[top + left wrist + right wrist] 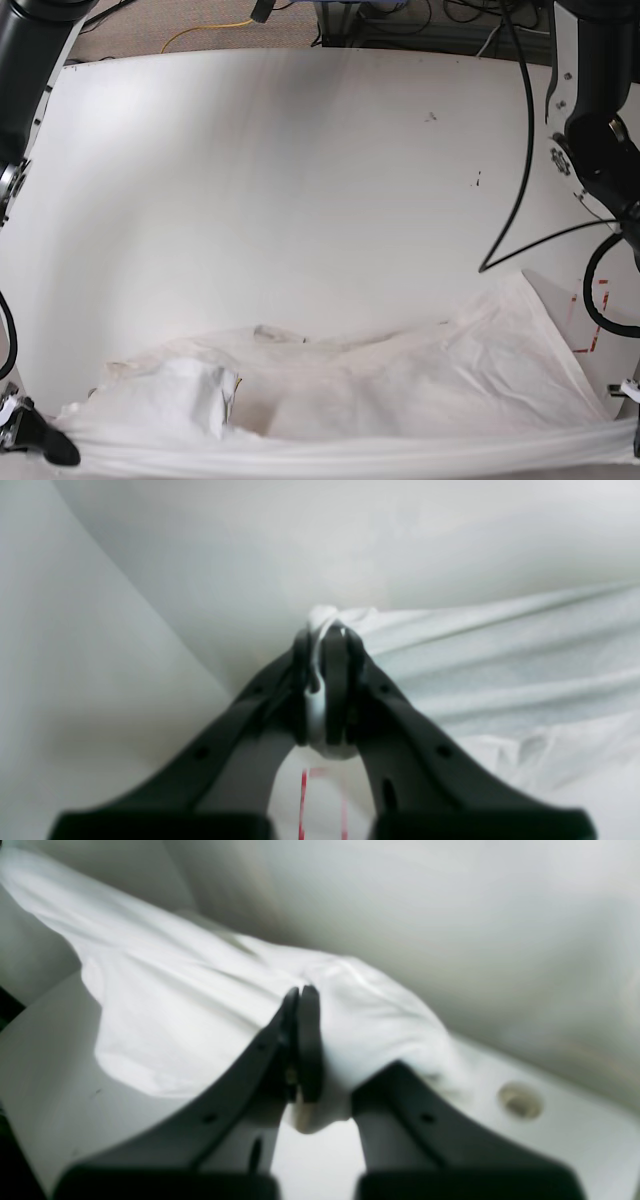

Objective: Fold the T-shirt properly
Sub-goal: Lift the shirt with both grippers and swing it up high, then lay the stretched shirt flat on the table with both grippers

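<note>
**Q:** Why is the T-shirt (400,390) strung out along the near edge of the table (300,180)?

**A:** I hold it at two corners. My left pincer (327,645) is clamped shut on a bunched fold of white cloth; in the left wrist view the fabric runs taut from my fingertips toward 3 o'clock. My right pincer (300,1005) is likewise closed on a pinch of the shirt, the cloth draping away toward 10 o'clock in the right wrist view. In my judgement, pulling both ends apart stretches one edge into a straight line, which is what a clean fold needs.

**Q:** Where does the garment lie?

**A:** In the base view it fills the 6 o'clock part of the table, the taut edge forming a band along the very bottom and the rest sagging rumpled behind it toward 12 o'clock. The print does not show; I cannot tell which face is up.

**Q:** And the arms' pose?

**A:** Both reach forward, well above the table, wide apart: the right pincer sits at about 8 o'clock of the base view, the left at about 4 o'clock, near the red tape marks (590,320). Their upper links rise at the two top corners.
</note>
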You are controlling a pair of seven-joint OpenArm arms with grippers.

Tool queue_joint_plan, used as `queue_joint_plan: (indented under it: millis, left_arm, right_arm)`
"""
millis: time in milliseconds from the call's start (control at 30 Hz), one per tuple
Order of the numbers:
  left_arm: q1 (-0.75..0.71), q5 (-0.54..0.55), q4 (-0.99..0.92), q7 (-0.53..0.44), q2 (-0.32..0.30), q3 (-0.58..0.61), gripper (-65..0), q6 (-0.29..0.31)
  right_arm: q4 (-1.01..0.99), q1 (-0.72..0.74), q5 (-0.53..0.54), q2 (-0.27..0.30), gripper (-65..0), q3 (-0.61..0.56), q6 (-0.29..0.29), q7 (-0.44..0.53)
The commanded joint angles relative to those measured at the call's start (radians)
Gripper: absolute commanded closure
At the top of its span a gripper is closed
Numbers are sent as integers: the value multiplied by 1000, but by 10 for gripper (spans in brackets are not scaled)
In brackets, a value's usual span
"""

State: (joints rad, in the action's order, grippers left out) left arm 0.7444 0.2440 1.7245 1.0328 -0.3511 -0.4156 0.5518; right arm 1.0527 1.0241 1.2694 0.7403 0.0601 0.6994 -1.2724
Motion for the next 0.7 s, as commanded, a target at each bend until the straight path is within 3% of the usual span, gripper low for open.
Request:
queue_joint_plan:
  millis: [0,233,400,500,667]
  left_arm:
    - [-18,-21,75,-10,-18,-4,0,-11]
    - [-227,-19,136,-1,42,-41,0,-8]
    - [-392,-19,205,1,83,-47,0,29]
    - [-494,-19,240,1,91,-65,0,29]
    - [-586,-19,253,1,163,-111,0,32]
  right_arm:
    - [7,-49,37,60,0,53,-1,21]
    - [14,-302,60,45,0,175,-1,21]
    - [120,-538,60,31,0,335,-1,21]
    - [180,-647,60,5,0,384,-1,21]
    - [194,-785,60,-31,0,449,-1,20]
